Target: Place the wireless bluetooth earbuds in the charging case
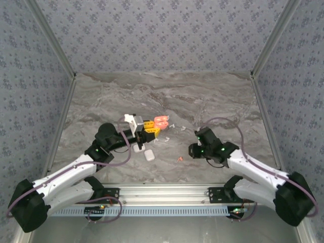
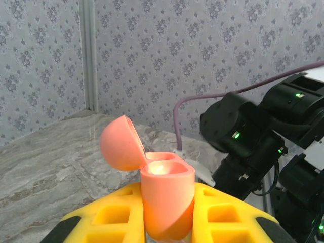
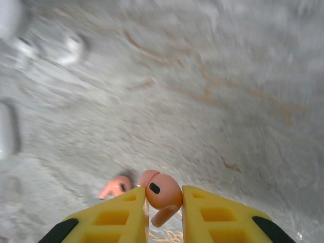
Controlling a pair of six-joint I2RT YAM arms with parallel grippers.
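Note:
My left gripper (image 2: 167, 225) is shut on the orange-pink charging case (image 2: 167, 195), which stands upright between the yellow fingers with its lid swung open to the left. From above, the case (image 1: 161, 121) is held over the middle of the table. My right gripper (image 3: 164, 205) is shut on one orange-red earbud (image 3: 163, 191), its stem pointing down, just above the marble. A second orange-red earbud (image 3: 115, 186) lies on the table close to the left finger, seen from above as a small orange earbud (image 1: 180, 158).
A white case (image 1: 149, 155) lies near the left arm. Small white earbuds (image 1: 163, 139) are scattered by the held case, and blurred white earbuds (image 3: 71, 48) show at the upper left of the right wrist view. The right arm (image 2: 243, 136) stands to the right of the held case.

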